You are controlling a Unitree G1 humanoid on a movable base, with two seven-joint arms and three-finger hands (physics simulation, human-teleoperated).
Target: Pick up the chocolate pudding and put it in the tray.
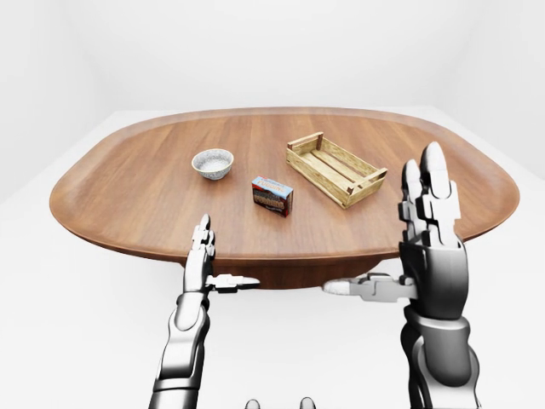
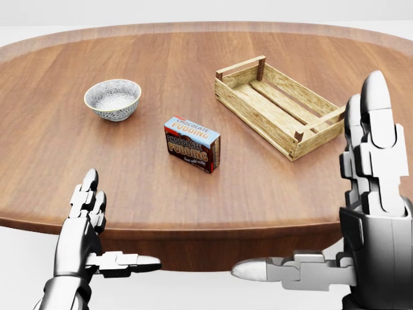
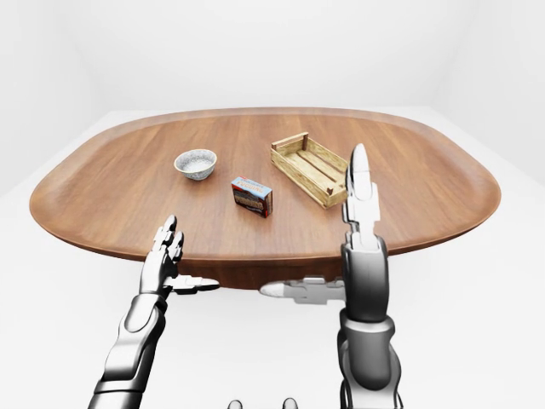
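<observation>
The chocolate pudding box (image 2: 192,144), blue on top with a brown label, lies on the wooden table (image 2: 161,187) near the middle of the head view. The slatted wooden tray (image 2: 278,106) sits up and to the right of it, with nothing inside. My right hand (image 2: 322,213) is raised at the right of the head view, fingers straight up and thumb out to the left, holding nothing. Low at the left, my left hand (image 2: 106,226) stands open near the table's near edge. Both hands are well short of the box.
A patterned grey bowl (image 2: 112,99) stands on the table to the upper left of the pudding box. The oval table has a raised rim and a rounded near edge (image 1: 281,256). White floor and walls surround it.
</observation>
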